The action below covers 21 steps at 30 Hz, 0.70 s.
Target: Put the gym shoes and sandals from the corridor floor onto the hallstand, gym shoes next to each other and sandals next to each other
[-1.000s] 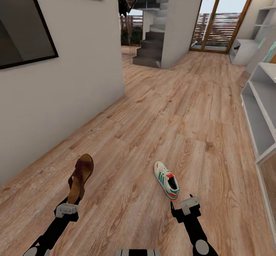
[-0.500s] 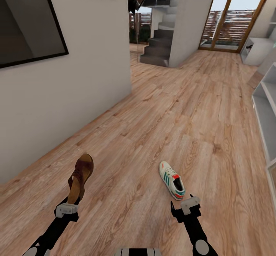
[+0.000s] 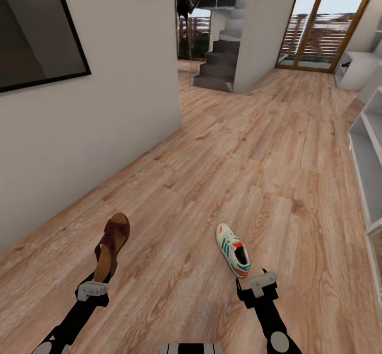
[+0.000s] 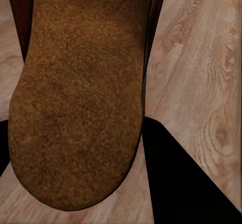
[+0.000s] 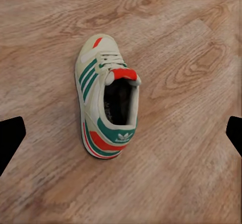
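Note:
My left gripper (image 3: 98, 280) is shut on the heel end of a dark brown sandal (image 3: 112, 244), holding it above the corridor floor (image 3: 212, 174). In the left wrist view the sandal's tan sole (image 4: 80, 93) lies between the black fingers (image 4: 186, 189). One cream gym shoe (image 3: 232, 249) with green stripes and an orange-red heel lies on the planks just ahead of my right gripper (image 3: 257, 292). That gripper is open, and its fingertips (image 5: 10, 138) stand wide on either side of the gym shoe (image 5: 108, 108) below. The pale grey hallstand (image 3: 366, 152) runs along the right edge.
A white wall (image 3: 106, 105) with dark framed panels lines the left side. Grey stairs (image 3: 217, 68) and a glass door (image 3: 318, 25) stand at the far end, with a white shelf unit (image 3: 358, 70) near the door.
The whole picture has shifted sideways as the camera turned. Both arms keep their pose, the sandal stays in the left gripper and the gym shoe lies where it was.

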### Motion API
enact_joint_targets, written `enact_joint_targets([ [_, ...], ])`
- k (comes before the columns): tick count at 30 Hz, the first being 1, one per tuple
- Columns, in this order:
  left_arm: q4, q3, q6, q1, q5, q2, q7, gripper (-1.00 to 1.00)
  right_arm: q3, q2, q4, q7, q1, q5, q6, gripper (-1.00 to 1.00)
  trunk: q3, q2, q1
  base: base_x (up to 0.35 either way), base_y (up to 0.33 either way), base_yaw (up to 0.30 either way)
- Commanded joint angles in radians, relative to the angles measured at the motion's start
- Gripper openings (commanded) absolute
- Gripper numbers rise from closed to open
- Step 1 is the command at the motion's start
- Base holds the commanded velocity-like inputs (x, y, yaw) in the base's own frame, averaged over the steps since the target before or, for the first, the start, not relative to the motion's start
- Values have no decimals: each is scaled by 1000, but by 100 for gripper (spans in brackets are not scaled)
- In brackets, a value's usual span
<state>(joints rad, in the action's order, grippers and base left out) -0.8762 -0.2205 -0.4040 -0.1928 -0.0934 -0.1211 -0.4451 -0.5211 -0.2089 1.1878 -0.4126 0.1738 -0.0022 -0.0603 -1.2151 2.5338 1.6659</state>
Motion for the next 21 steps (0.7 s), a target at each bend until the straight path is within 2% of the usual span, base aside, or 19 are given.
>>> enact_joint_targets([
  [1, 0, -2, 1, 0, -7, 0, -10, -100, -4, -1, 1, -8, 1, 0, -7, 100, -1, 0, 0, 11, -106, 2],
  [7, 0, -2, 1, 0, -6, 0, -11, -100, 0, -3, 3, 2, 9, -2, -12, 100, -1, 0, 0, 6, -56, 1],
  [9, 0, -2, 1, 0, -5, 0, -12, -100, 5, -6, 4, 29, 20, -2, -14, 100, -1, 0, 0, 3, -25, 0],
  [11, 0, -2, 1, 0, -5, 0, -13, -100, 21, -8, 3, 85, 43, -2, -19, 100, -1, 0, 0, 2, -16, 0],
  [13, 0, -2, 1, 0, -4, -1, -14, -100, 56, -10, -2, 163, 74, -2, -31, 100, -1, 0, 0, 1, -10, 0],
  [14, 0, -2, 1, 0, -4, -1, -14, -100, 56, -10, -2, 163, 74, -2, -31, 100, -1, 0, 0, 1, -9, 0],
  [17, 0, -2, 1, 0, -4, -1, -14, -100, 145, -7, -32, 283, 114, -1, -56, 100, -1, 0, 0, 1, -6, 0],
  [18, 0, -2, 1, 0, -4, -1, -14, -100, 145, -7, -32, 283, 114, -1, -56, 100, -1, 0, 0, 0, -5, 0],
  [21, 0, -2, 1, 0, -4, -1, -16, -100, 222, -4, -60, 371, 145, 3, -73, 100, -1, 0, 0, 0, -3, 0],
])
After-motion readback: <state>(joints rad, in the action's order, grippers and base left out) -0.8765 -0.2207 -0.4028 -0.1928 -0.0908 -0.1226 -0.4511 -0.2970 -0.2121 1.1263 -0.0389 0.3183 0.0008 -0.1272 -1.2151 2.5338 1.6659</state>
